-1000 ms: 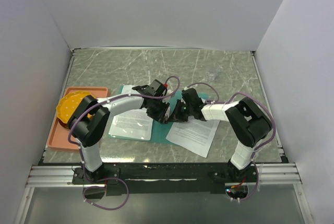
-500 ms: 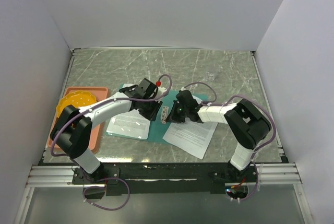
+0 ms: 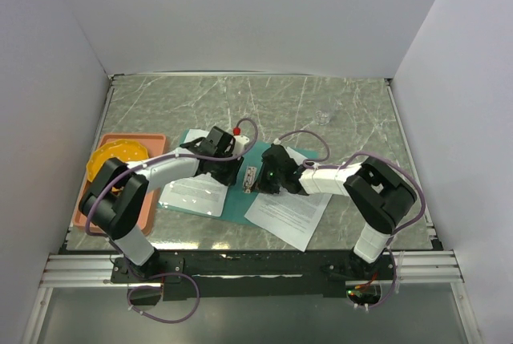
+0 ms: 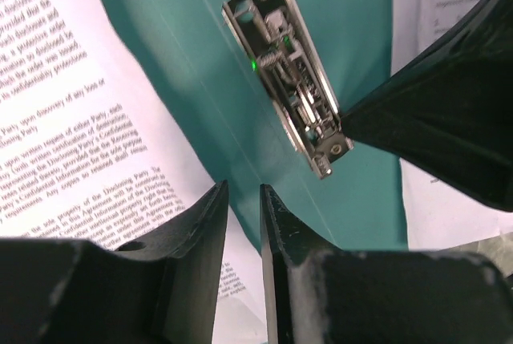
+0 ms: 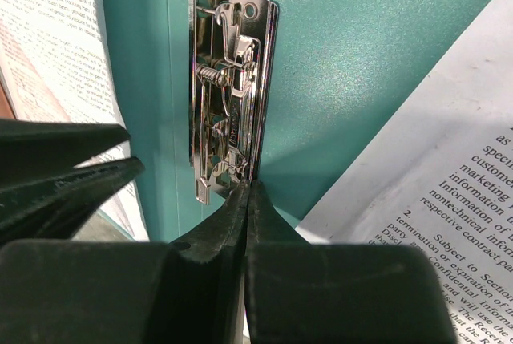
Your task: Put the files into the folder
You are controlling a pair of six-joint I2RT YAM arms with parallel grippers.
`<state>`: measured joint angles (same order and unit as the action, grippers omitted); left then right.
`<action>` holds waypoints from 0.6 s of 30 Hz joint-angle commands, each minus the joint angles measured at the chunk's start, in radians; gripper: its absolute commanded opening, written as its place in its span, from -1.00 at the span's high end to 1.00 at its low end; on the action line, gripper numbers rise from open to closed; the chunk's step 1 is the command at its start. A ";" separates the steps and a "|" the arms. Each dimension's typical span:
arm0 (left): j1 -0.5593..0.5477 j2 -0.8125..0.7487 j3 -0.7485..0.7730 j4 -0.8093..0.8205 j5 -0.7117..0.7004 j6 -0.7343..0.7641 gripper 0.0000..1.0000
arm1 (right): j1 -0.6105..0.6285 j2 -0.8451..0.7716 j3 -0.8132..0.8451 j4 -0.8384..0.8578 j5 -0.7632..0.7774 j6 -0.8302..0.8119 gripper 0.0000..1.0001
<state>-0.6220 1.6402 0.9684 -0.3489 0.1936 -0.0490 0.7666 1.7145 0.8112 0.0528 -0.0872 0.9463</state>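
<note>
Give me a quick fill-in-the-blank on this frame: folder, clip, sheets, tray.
1. The chrome metal clip is fixed to the open ____ plastic folder.
2. The right gripper has its fingers pressed ____, tips at the clip's end.
3. The salmon-orange tray holds a ____ perforated bowl.
4. The white printed sheet at the folder's right edge lies partly on the ____ tabletop.

Missing: teal; shut; yellow; marbled

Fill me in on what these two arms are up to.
Both arms are working over an open teal folder on the table. The right claw, shut, has its tips at the end of the folder's metal clip. The left claw, slightly parted, hovers beside it. One printed sheet lies on the folder, another to its right.
</note>
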 commanded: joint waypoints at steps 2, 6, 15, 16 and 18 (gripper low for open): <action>0.001 -0.014 -0.014 0.079 0.063 0.005 0.41 | 0.011 0.056 -0.021 -0.120 0.058 -0.011 1.00; -0.002 0.013 -0.010 0.085 0.067 0.000 0.42 | 0.010 0.056 -0.026 -0.108 0.053 -0.011 1.00; -0.048 0.050 0.007 0.076 0.058 0.006 0.41 | 0.008 0.060 -0.049 -0.073 0.038 -0.003 1.00; -0.056 0.056 0.012 0.077 0.050 0.006 0.41 | 0.010 0.060 -0.055 -0.070 0.037 0.000 1.00; -0.059 0.064 0.015 0.080 0.043 0.003 0.41 | 0.007 0.060 -0.064 -0.059 0.032 0.002 1.00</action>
<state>-0.6643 1.6890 0.9634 -0.2966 0.2367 -0.0456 0.7662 1.7206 0.8028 0.0822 -0.0944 0.9546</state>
